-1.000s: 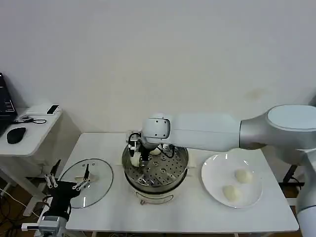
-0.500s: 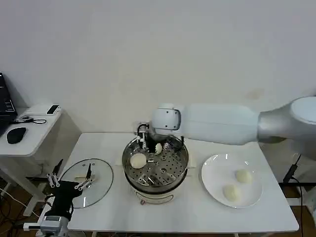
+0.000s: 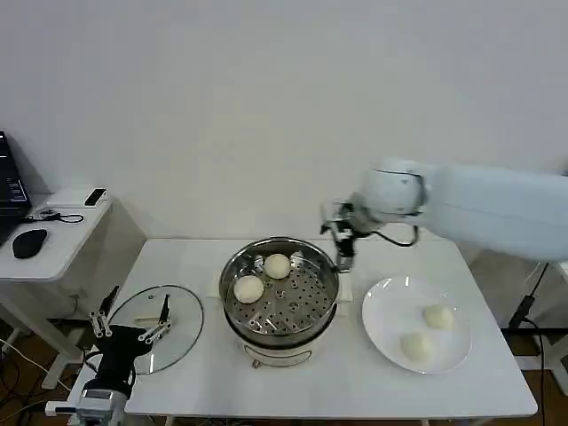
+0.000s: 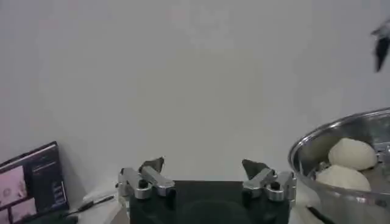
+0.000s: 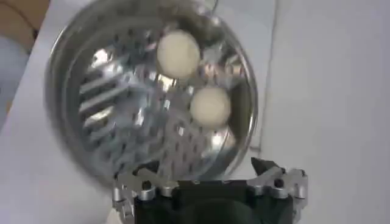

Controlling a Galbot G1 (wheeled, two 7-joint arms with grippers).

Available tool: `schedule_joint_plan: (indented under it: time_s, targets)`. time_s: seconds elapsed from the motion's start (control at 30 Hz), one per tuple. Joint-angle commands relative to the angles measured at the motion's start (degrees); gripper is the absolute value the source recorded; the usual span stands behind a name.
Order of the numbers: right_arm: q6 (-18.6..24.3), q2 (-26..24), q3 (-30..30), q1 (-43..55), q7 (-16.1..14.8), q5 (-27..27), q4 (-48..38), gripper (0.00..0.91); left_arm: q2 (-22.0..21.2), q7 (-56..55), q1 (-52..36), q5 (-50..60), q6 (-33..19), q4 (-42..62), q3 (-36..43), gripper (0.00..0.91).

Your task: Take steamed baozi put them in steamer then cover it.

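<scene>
Head view: you are seeing the right gripper (image 3: pixel 343 241) hanging empty, fingers apart, between the steamer (image 3: pixel 280 289) and the plate (image 3: pixel 390 330), likely heading for the two baozi (image 3: pixel 425 331) waiting there. Two buns (image 3: pixel 263 276) are sitting on the steamer's tray. The cover (image 3: pixel 156 316) is lying flat on the white table (image 3: pixel 204 390), handy to the left gripper (image 3: pixel 129 326), which is idling wide open beside it. A side desk (image 3: pixel 46 232) is standing against the bare wall.

Left wrist view: fingers (image 4: pixel 152 178) are spreading wide, holding nothing.

Right wrist view: the open gripper (image 5: pixel 210 178) is looking down on both buns (image 5: pixel 194 77).
</scene>
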Motion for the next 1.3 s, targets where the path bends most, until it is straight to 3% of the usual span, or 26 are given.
schedule_joint_plan:
  time_s: [0.03, 0.23, 0.3, 0.33, 0.4, 0.53, 0.57, 0.6, 0.93, 1.3]
  targets:
    - [7.8, -22.5, 0.8, -4.5, -6.5, -16.1, 6.0, 0.907, 0.2, 0.2, 0.2, 0.0, 0.0, 0.0, 0.0, 0.907]
    - [10.5, -30.9, 14.1, -23.4, -6.8, -23.1, 5.4, 0.907, 0.7, 0.3, 0.8, 0.7, 0.1, 0.4, 0.1, 0.907]
    - [11.8, -32.9, 22.0, -31.8, -7.0, -25.7, 4.9, 0.907, 0.6, 0.4, 0.9, 1.0, 0.2, 0.5, 0.1, 0.907]
    - [12.0, -33.2, 23.6, -34.1, -6.8, -26.3, 4.6, 0.907, 0.5, 0.4, 1.0, 1.0, 0.2, 0.5, 0.1, 0.907]
    - [13.2, -34.4, 33.3, -44.8, -6.9, -28.7, 3.7, 0.907, 0.4, 0.4, 1.1, 1.3, 0.4, 0.3, 0.1, 0.907]
    - [13.8, -34.2, 40.0, -55.9, -7.2, -30.8, 3.1, 0.907, 0.2, 0.4, 1.6, 1.7, 0.4, 0.4, 0.4, 0.907]
    - [13.6, -34.1, 45.0, -60.0, -7.3, -31.1, 3.2, 0.907, 0.1, 0.4, 1.7, 2.0, 0.3, 0.5, 0.5, 0.907]
    - [13.6, -33.8, 46.2, -61.7, -7.5, -31.1, 3.2, 0.907, 0.1, 0.4, 1.8, 2.1, 0.3, 0.6, 0.6, 0.907]
    - [12.9, -30.5, 47.5, -65.1, -8.1, -32.4, 2.6, 0.907, 0.0, 0.4, 1.8, 2.5, 0.4, 1.2, 0.7, 0.907]
    - [12.6, -22.0, 43.5, -62.5, -7.3, -33.5, -3.4, 0.907, -0.2, 0.5, 1.0, 2.4, 0.5, 1.7, 0.4, 0.907]
